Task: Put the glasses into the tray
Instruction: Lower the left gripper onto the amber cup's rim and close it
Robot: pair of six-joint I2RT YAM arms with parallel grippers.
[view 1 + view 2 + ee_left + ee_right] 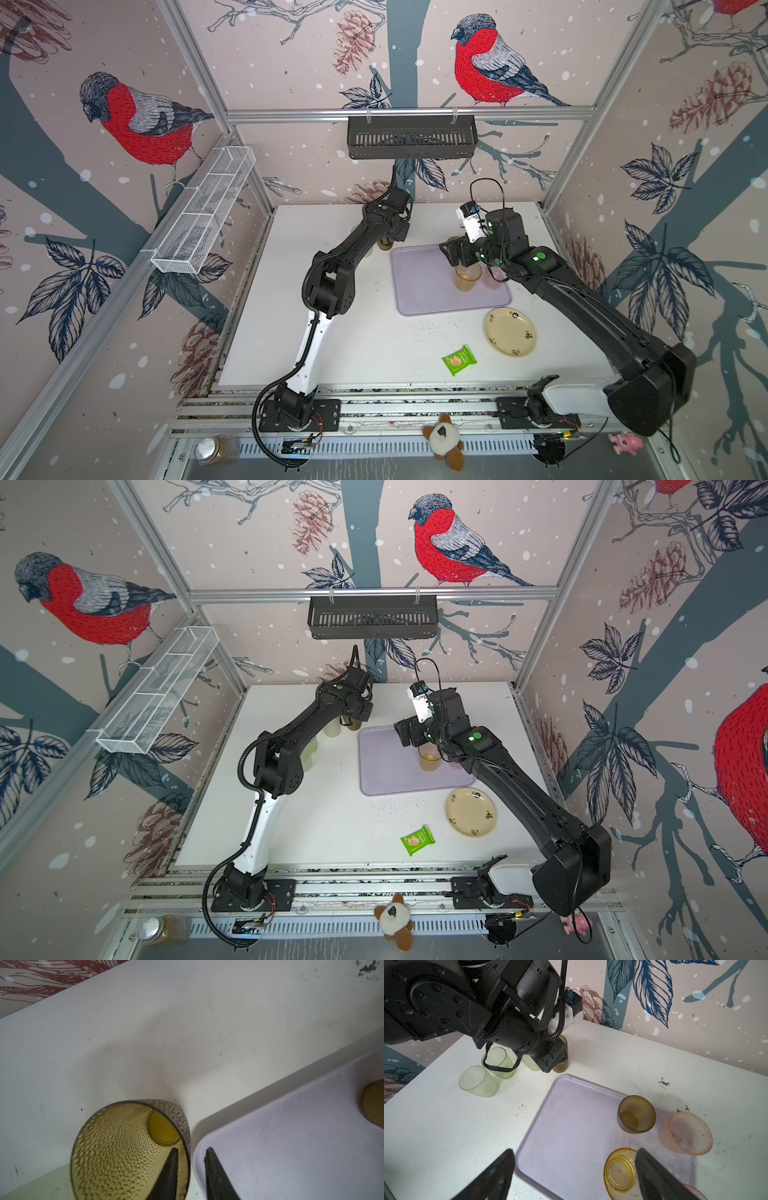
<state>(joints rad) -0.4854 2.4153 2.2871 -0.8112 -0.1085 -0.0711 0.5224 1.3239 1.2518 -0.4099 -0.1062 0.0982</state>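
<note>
Left wrist view: the left gripper (191, 1149) straddles the wall of a brown tumbler (128, 1153), with one finger inside the mouth and the other outside, above the corner of the lilac tray (291, 1136). The jaws stand narrow, but I cannot tell whether they pinch the wall. That tumbler stands upright on the white worktop (166, 1022), just beside the tray's corner and not on it.

In the right wrist view, the right gripper (574, 1150) hangs released, its jaws wide across the tray's edge. On the tray stand a second brown tumbler (636, 1113) and an amber-yellow tumbler (618, 1174), the latter just beside one finger. A pink tumbler (686, 1133) sits at the tray's edge (on it or off it is unclear). A green tumbler (478, 1081) and a second green tumbler (499, 1061) stand on the worktop, apart from the tray.
</note>
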